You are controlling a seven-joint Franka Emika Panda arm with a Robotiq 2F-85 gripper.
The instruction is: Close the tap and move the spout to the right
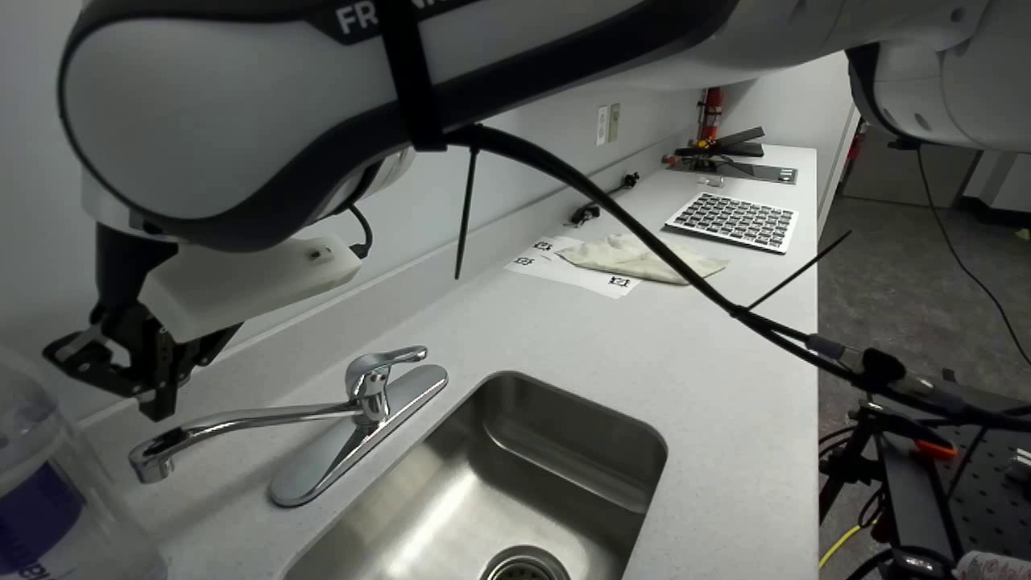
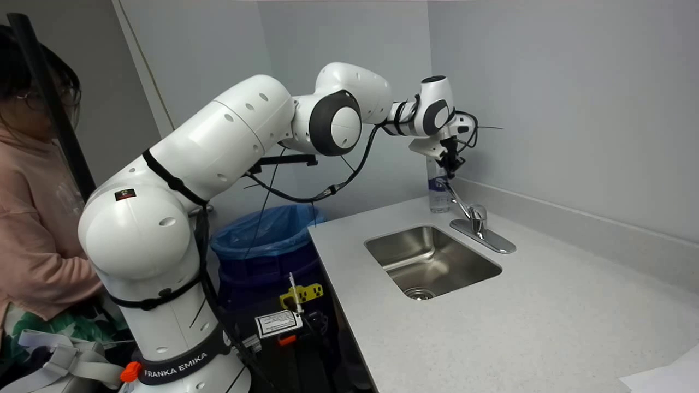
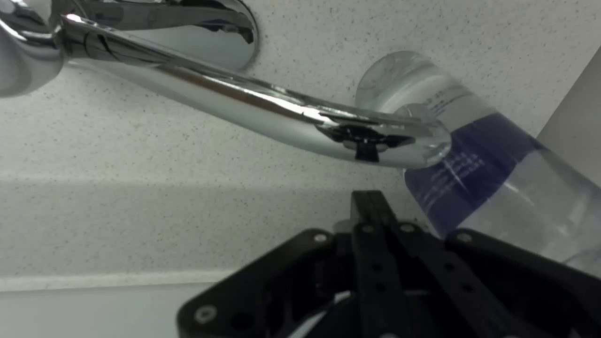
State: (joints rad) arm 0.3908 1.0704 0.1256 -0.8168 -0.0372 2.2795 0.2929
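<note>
The tap is silver, on an oval plate behind the sink; it also shows in an exterior view and the wrist view. Its short lever points away from the spout. The long spout reaches along the counter towards a bottle, not over the basin; it also shows in the wrist view. No water shows at its end. My gripper is shut and empty, fingertips together. In an exterior view the gripper is above the spout's end, on the wall side, apparently not touching it.
A clear bottle with a purple label stands close to the spout's end; it shows in both exterior views. The steel sink basin lies in front of the tap. The backsplash and wall run close behind the gripper.
</note>
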